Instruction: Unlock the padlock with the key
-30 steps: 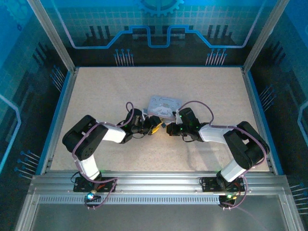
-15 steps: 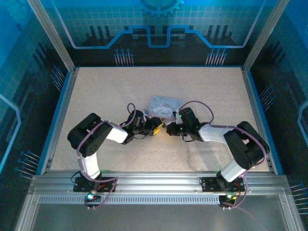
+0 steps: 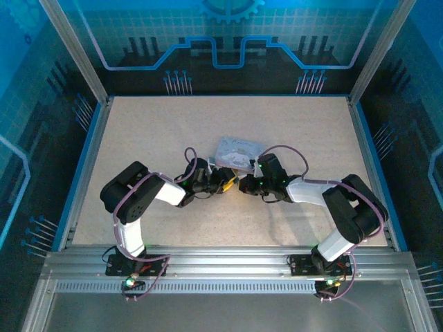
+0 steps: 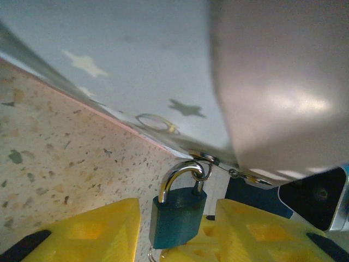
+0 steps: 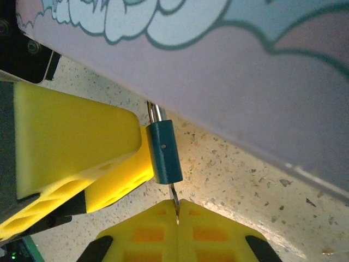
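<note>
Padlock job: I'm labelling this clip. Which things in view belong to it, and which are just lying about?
Belongs: padlock; key, pinched in the right pincer; left pincer, straddling the padlock.
Just there: cartoon-printed tin the padlock hangs from; speckled table.

Teal padlock [image 4: 177, 215], yellow pincer pads [image 4: 262, 229], pale-blue star-printed tin [image 4: 136, 54], speckled beige table [image 4: 54, 142].

High up and behind the arms [image 3: 166, 190], the top camera looks down over the whole table [image 3: 145, 131]. Left wrist camera sits low, tight on the padlock [image 4: 177, 215] — the right wrist camera is just as close, catching that same padlock edge-on beside the tin [image 5: 245, 82].
</note>
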`<state>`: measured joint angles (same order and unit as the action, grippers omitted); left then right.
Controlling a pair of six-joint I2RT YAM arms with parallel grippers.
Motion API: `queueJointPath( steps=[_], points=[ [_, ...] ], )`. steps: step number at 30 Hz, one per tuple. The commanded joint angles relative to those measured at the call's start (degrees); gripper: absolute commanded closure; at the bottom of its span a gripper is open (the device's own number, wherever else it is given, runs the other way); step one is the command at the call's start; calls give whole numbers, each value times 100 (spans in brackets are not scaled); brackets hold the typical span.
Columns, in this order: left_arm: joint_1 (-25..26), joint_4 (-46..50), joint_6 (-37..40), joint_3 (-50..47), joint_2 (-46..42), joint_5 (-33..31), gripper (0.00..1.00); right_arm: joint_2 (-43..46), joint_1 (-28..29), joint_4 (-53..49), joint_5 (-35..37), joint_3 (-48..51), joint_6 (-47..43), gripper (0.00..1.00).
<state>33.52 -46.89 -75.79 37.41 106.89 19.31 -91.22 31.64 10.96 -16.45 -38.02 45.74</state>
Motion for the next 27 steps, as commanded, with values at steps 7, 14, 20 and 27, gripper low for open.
queueJointPath(
  steps=[7, 14, 20, 27],
  points=[
    [83, -279, -89, 153, 121, 90, 62, 175, -129, 160, -356, -153, 645, 100],
    [88, -271, -97, 197, 133, 117, 63, 133, -149, 332, -508, -197, 848, 100],
    [87, -275, -95, 207, 104, 117, 67, 87, -149, 413, -552, -206, 983, 100],
    [90, -205, -62, 238, 27, 107, 80, 134, -167, 416, -564, -180, 1019, 99]
  ],
)
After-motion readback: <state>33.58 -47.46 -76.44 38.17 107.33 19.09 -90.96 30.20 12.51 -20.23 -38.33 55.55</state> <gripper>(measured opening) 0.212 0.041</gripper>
